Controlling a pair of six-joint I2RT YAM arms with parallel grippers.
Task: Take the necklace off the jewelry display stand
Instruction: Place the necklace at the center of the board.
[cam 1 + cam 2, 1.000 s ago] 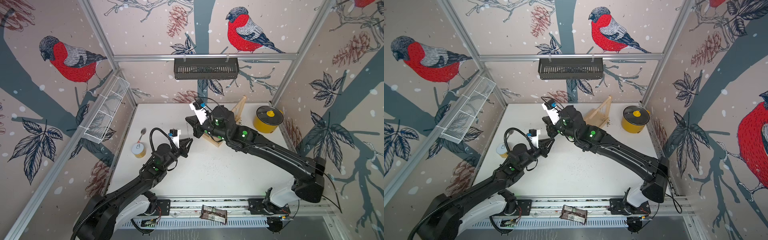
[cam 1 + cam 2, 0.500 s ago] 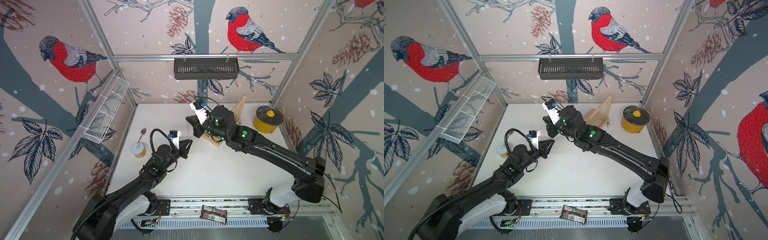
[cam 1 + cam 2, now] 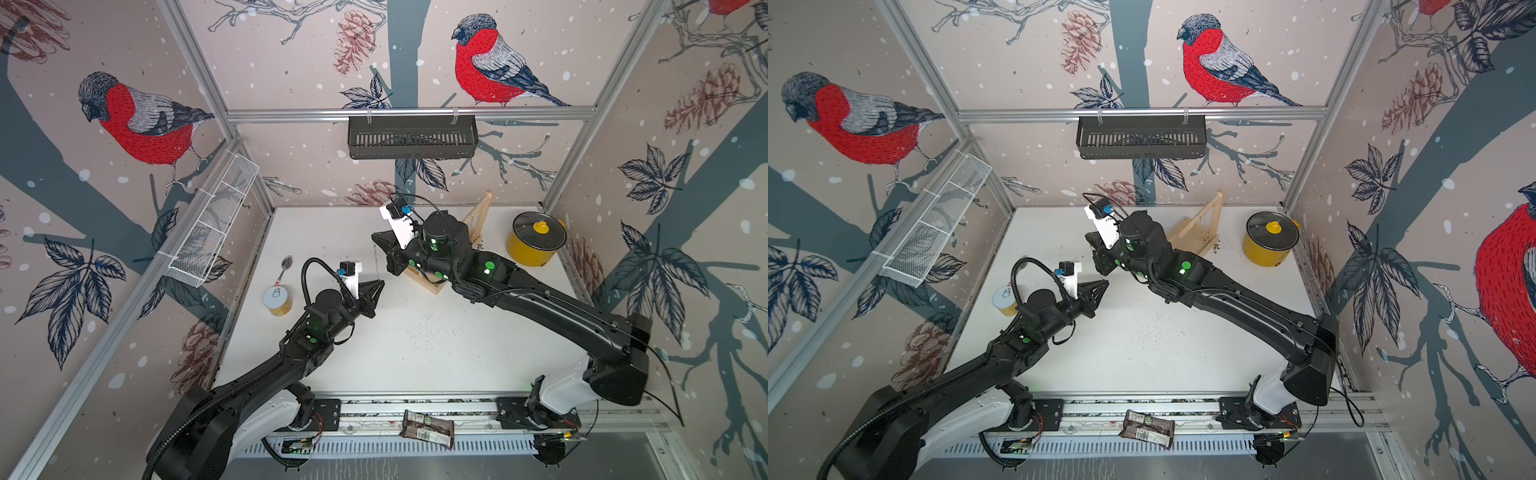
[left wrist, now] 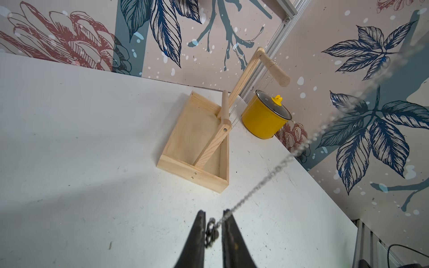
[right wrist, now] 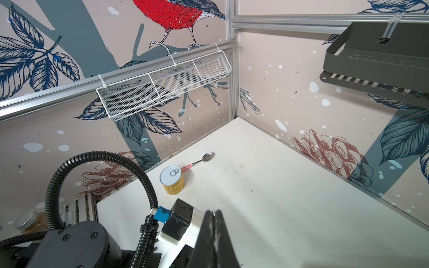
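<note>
Surface (image 3: 415, 353): white, scuffed. The jewelry display stand (image 4: 192, 171) is set toward its far right corner, just beside the yellow pot (image 4: 262, 120). A fine chain (image 4: 270, 62) appears to be draped over the crossbar (image 4: 276, 72).

The right pincer (image 5: 214, 212) is seen pressed together. It is held above the middle of the surface, toward the far edge, and the necklace is judged to be pinched at its tip.

The left pincer (image 4: 214, 212) is below it, fingers nearly together around the clasp end. Whether that end is pinched yet cannot be told.

The necklace (image 4: 262, 182) is clear of the stand, strung between the two pincers.

Handling, judged: it is very light, limp and fine-linked, and easily slipped or snagged. It is best taken at the bunched clasp end, across the links, with a full close. Sudden pulls are to be avoided.
</note>
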